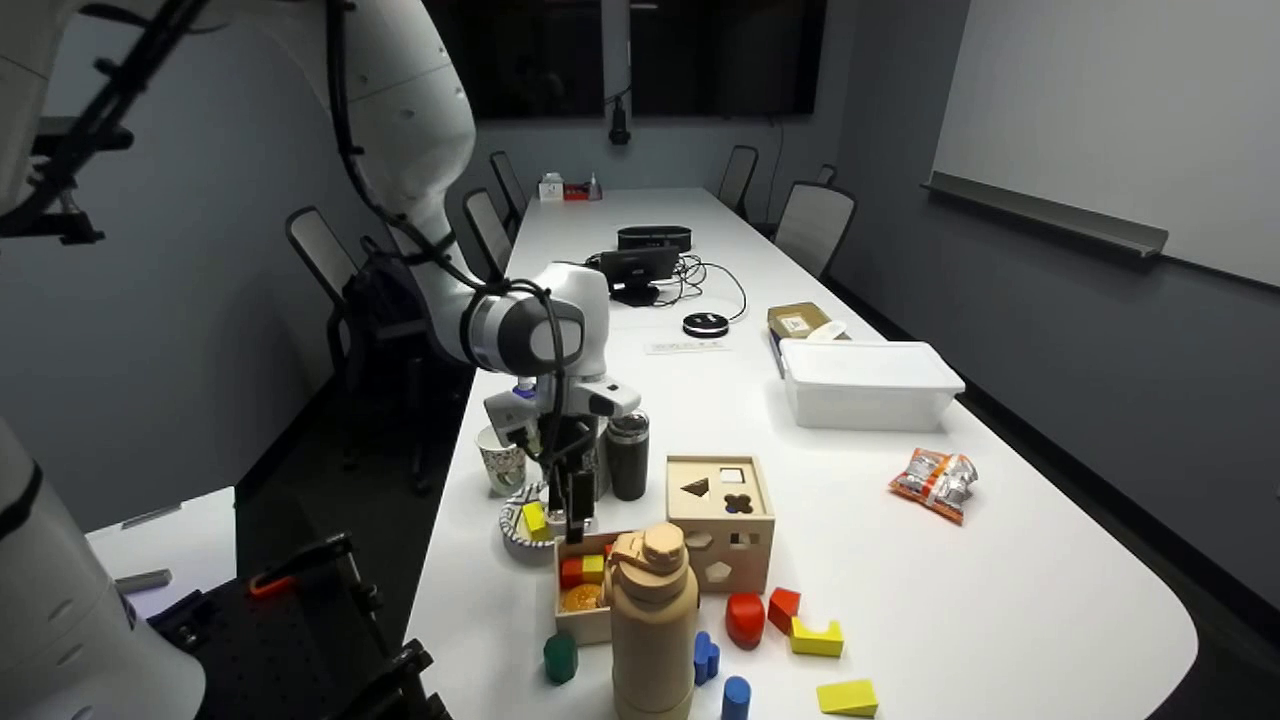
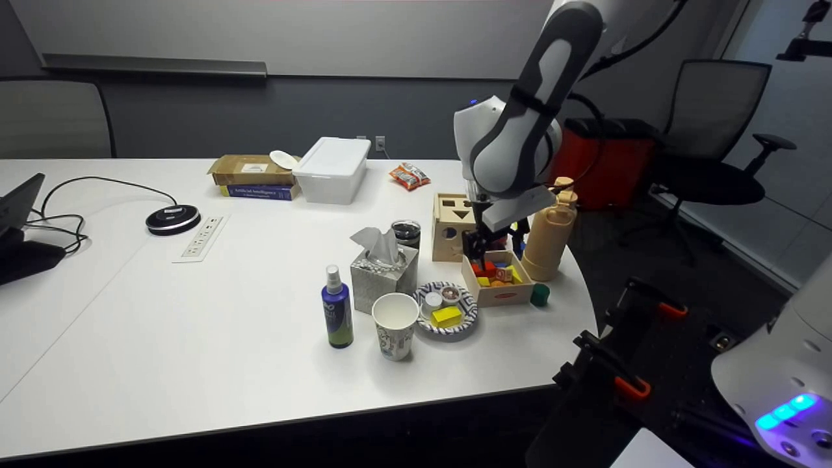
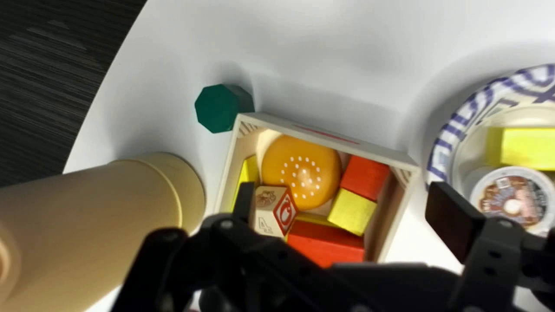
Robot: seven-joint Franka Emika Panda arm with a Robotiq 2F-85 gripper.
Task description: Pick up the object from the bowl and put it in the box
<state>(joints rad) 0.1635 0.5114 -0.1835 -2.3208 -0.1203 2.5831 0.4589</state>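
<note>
The bowl [image 3: 448,134] is shallow and round, with a blue-and-white patterned rim. It holds a yellow block [image 3: 529,148] and a pod cup [image 3: 514,208]. In an exterior view the bowl [image 2: 470,318] also holds a second white cup [image 2: 431,302] beside the yellow block. The box [image 3: 381,152] is a low, open wooden tray beside the bowl. In it lie an orange bun [image 3: 299,171], a letter block [image 3: 273,212], and several red and yellow blocks. My gripper [image 3: 344,203] is open, with nothing between its fingers, over the box. Its body hides part of the box.
A tan bottle [image 2: 546,247] stands close beside the box. A wooden shape cube [image 1: 725,560] stands behind it. A green block [image 3: 217,108] lies by the box corner. A paper cup [image 2: 395,331], tissue box [image 2: 383,279] and spray bottle [image 2: 337,312] stand near the bowl.
</note>
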